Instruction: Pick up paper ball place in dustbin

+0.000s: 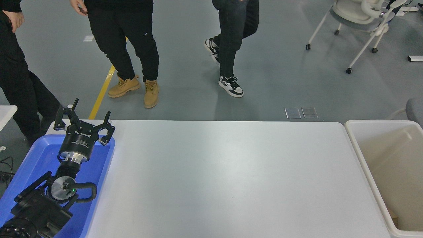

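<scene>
The dustbin [355, 145] is a large cream bin with a thick rim, standing at the table's right end. A bit of tan scrap shows at its bottom near the lower right. The paper ball is out of view. My right arm and gripper are out of view too. My left gripper [84, 120] is parked at the lower left over the blue tray, fingers spread open and empty.
A blue tray [39, 155] lies at the table's left end under the left arm. Three people stand or walk on the floor beyond the table's far edge. A white wheeled chair [360, 16] stands at the top right.
</scene>
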`<state>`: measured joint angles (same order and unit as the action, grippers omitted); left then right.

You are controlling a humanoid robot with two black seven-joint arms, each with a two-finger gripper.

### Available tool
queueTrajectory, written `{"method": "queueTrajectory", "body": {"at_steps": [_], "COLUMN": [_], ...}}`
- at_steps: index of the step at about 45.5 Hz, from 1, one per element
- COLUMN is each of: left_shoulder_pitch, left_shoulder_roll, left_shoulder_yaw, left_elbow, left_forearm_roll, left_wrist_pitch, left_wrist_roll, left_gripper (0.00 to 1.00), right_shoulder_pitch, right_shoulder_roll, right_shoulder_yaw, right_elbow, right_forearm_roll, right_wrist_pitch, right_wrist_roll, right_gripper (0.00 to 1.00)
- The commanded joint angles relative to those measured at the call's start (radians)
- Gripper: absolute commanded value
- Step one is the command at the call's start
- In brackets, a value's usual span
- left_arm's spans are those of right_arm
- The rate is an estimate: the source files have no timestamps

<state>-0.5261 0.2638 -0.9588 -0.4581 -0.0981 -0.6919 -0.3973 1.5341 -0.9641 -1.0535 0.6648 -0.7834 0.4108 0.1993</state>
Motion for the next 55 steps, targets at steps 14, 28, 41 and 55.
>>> {"method": "queueTrajectory", "body": {"at_steps": [14, 28, 41, 55], "left_shoulder_pitch": [-0.002, -0.002, -0.002, -0.003], "left_shoulder_roll": [0.000, 0.000, 0.000, 0.000], "left_shoulder_yaw": [0.000, 0.000, 0.000, 0.002], "left_elbow": [-0.001, -0.001, 0.001, -0.001], "left_forearm_roll": [0.000, 0.000, 0.000, 0.000], "left_wrist_pitch": [0.000, 0.000, 0.000, 0.000], "left_wrist_roll": [0.000, 0.000, 0.000, 0.000], "left_gripper": [1.00, 1.00, 1.00, 1.00], "right_shoulder_pitch": [-0.785, -0.888, -0.904, -0.830], "right_shoulder_roll": [0.369, 0.496, 0.522, 0.510], "right_shoulder_yaw": [0.379, 0.454, 0.472, 0.397], "right_elbow": [-0.562, -0.574, -0.571, -0.550], "right_forearm_roll": [0.524, 0.635, 0.635, 0.618], "right_wrist_pitch": [-0.208, -0.328, -0.354, -0.337], "right_wrist_roll": [-0.040, -0.055, -0.067, -0.057], "right_gripper": [0.00, 0.00, 1.00, 1.00]}}
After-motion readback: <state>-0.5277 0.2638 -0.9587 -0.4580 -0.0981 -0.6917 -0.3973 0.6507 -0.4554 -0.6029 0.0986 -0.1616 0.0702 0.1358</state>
